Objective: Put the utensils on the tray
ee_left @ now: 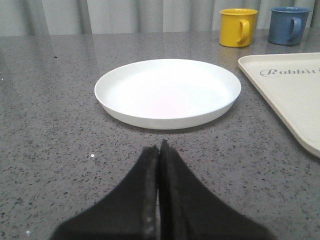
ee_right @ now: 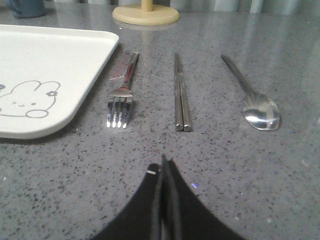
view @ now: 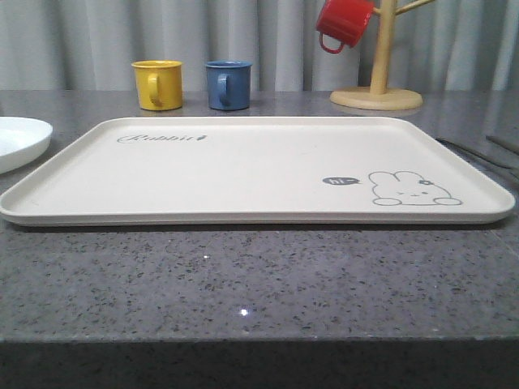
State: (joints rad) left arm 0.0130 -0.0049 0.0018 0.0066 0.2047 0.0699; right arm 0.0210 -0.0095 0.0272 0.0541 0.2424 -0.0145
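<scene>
Still, fork (ee_right: 121, 98), chopsticks (ee_right: 181, 94), spoon (ee_right: 252, 97) are lying lengthwise just ahead of the right end effector (ee_right: 163, 167), fingers pressed together, tray (ee_right: 95, 42) sitting beside.

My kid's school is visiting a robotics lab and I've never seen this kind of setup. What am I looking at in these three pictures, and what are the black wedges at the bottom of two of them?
This is a two-armed table robot, seen through three cameras. One camera looks forward over a grey stone table; the other two sit on the wrists, so the black wedges are the robot's own fingers. Both pairs are pressed together and hold nothing: the left gripper and the right gripper.

In the front view lies a cream tray with a rabbit drawing and nothing on it. Behind it stand a yellow mug and a blue mug; a red mug hangs on a wooden stand.

The left wrist view faces a white plate. The right wrist view faces a fork, chopsticks and a spoon lying side by side on the table beside the tray.
</scene>
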